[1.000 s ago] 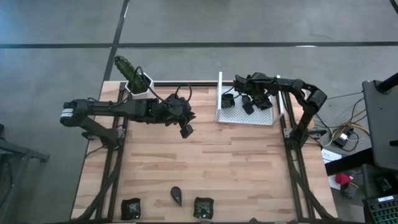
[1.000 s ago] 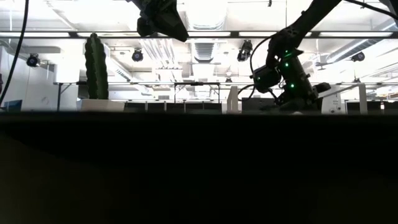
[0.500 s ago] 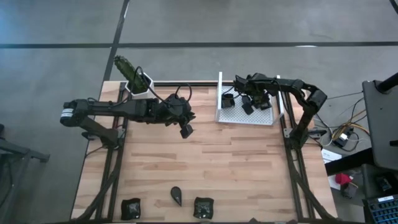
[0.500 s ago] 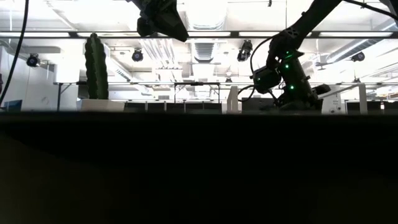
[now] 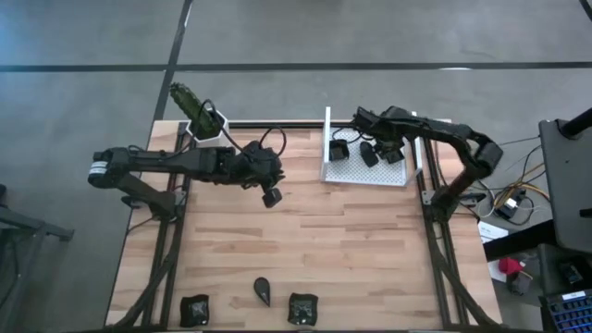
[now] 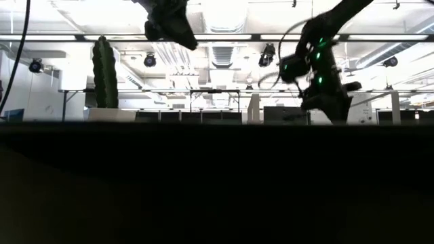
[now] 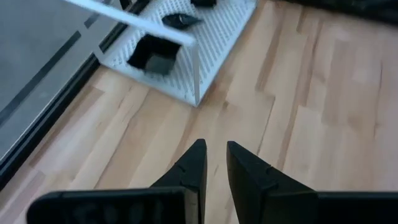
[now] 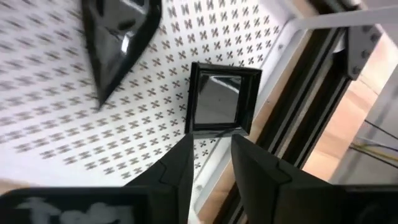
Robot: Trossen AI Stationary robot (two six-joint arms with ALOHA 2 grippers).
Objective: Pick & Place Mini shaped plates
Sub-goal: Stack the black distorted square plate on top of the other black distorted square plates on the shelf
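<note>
Mini shaped plates (image 5: 369, 155) are seen in the white tray (image 5: 365, 173) at 1 o'clock; 3 more (image 5: 264, 290) lie at 6 o'clock on the desk (image 5: 351, 240). The right gripper (image 8: 208, 149) is shown above a square plate (image 8: 219, 99), fingers slightly parted, empty. The left gripper (image 7: 214, 163) is shown narrowly parted, empty.

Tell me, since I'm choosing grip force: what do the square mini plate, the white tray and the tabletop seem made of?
Square mini plate: dark and glossy, mirror-like reflections suggest glazed ceramic or glass. White tray: matte, with a repeating pattern of small marks, probably plastic. Tabletop: pale wooden strips with visible grain, smooth finish.
</note>
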